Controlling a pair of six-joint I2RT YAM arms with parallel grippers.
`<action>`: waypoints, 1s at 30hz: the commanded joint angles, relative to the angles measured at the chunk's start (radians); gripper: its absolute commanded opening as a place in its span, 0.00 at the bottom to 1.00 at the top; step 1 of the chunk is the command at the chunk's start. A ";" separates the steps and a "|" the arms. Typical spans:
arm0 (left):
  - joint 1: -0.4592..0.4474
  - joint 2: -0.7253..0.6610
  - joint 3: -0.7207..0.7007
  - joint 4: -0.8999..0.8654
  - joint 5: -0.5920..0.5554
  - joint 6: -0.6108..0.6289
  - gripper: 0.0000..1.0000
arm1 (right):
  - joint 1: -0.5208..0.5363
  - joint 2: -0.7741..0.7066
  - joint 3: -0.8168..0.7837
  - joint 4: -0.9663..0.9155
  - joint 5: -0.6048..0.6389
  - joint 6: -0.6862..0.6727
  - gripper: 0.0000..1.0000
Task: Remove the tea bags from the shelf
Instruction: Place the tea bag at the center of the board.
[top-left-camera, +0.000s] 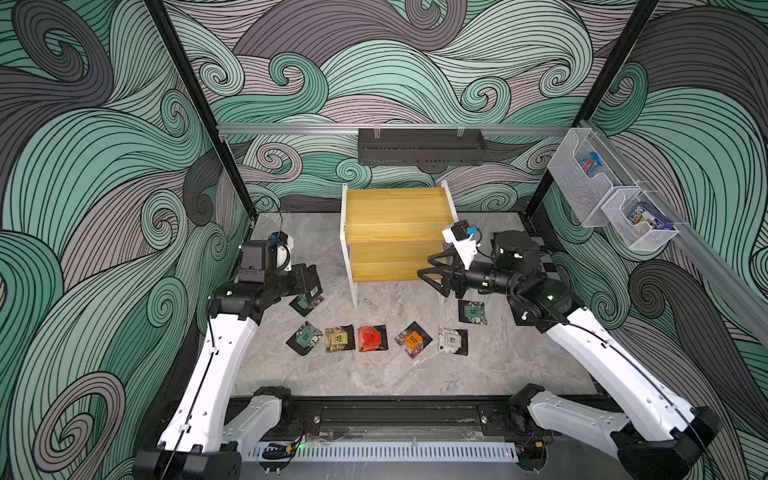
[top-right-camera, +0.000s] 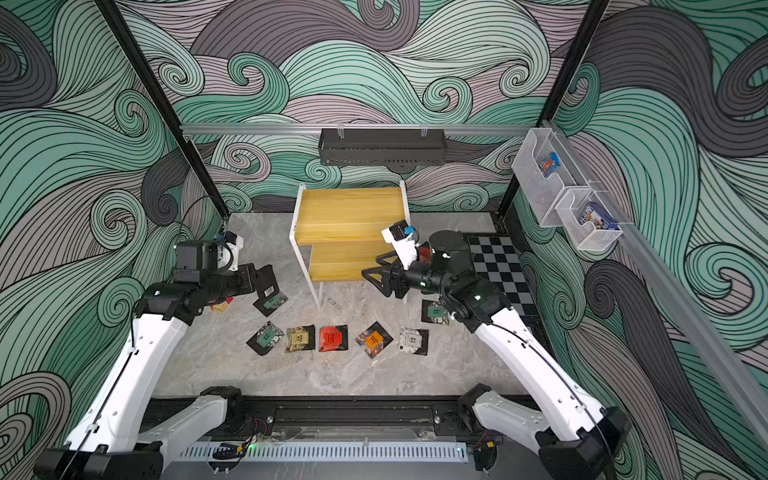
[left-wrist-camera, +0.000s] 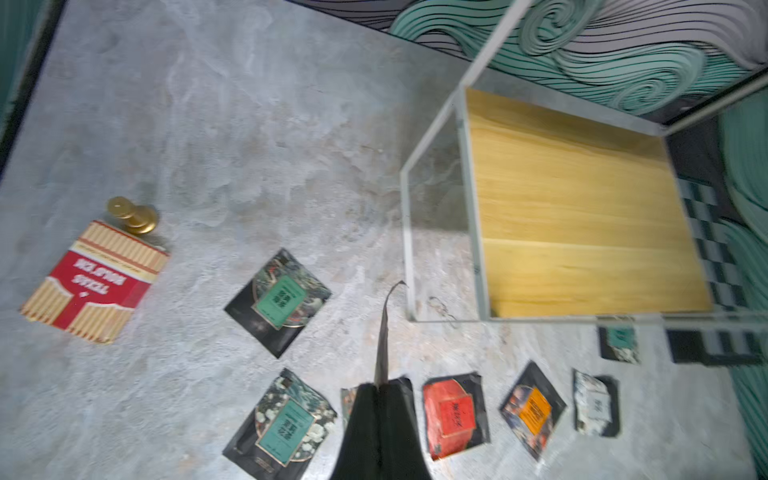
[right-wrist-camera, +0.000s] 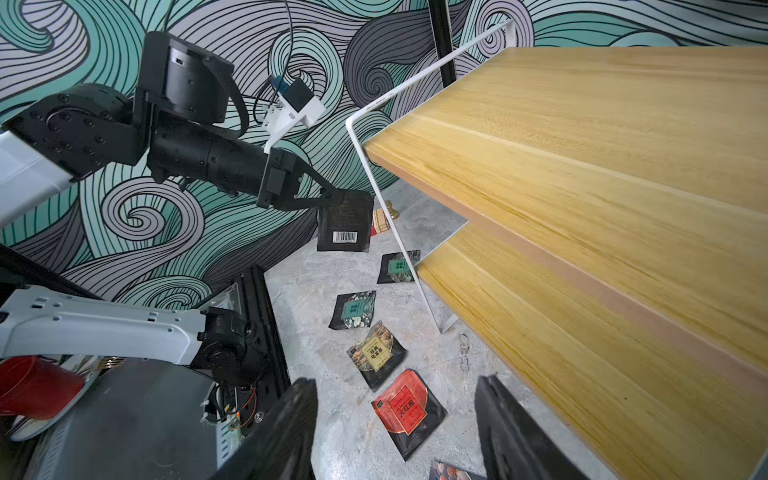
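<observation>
Shut tight, the left gripper (right-wrist-camera: 334, 198) pinches the top edge of the held bag (right-wrist-camera: 344, 222). This bag hangs near upright off the shelf's (top-left-camera: 395, 216) left front corner, with its black barcoded back facing the shelf. The left wrist view shows it edge-on as a thin strip. The right gripper (top-left-camera: 424, 266) has its jaws well apart with nothing between them. It is level with the shelf's top board at the right front corner and points across the shelf front.

Farthest out in front of the shelf, five tea bags lie flat on the table (top-left-camera: 415, 374). Their row runs parallel to the shelf's front edge: green bag (top-left-camera: 304, 336), yellow bag (top-left-camera: 340, 338), red bag (top-left-camera: 372, 338), orange bag (top-left-camera: 413, 339), white bag (top-left-camera: 453, 340). The green and orange ones are turned corner-on to the shelf, while the other three sit roughly square to it.

Closer to the shelf, a second green bag (top-left-camera: 306, 304) lies flat under the held one. A third green bag (top-left-camera: 472, 311) lies just outside the right front leg.
</observation>
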 joint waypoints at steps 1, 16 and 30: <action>0.006 0.085 0.079 0.014 -0.177 -0.033 0.00 | -0.005 -0.034 -0.027 -0.017 0.054 -0.026 0.64; -0.033 0.746 0.522 -0.147 -0.606 -0.052 0.00 | -0.014 -0.203 -0.130 -0.049 0.181 -0.033 0.67; -0.081 1.163 0.866 -0.182 -0.694 -0.062 0.00 | -0.015 -0.245 -0.105 -0.113 0.255 -0.039 0.68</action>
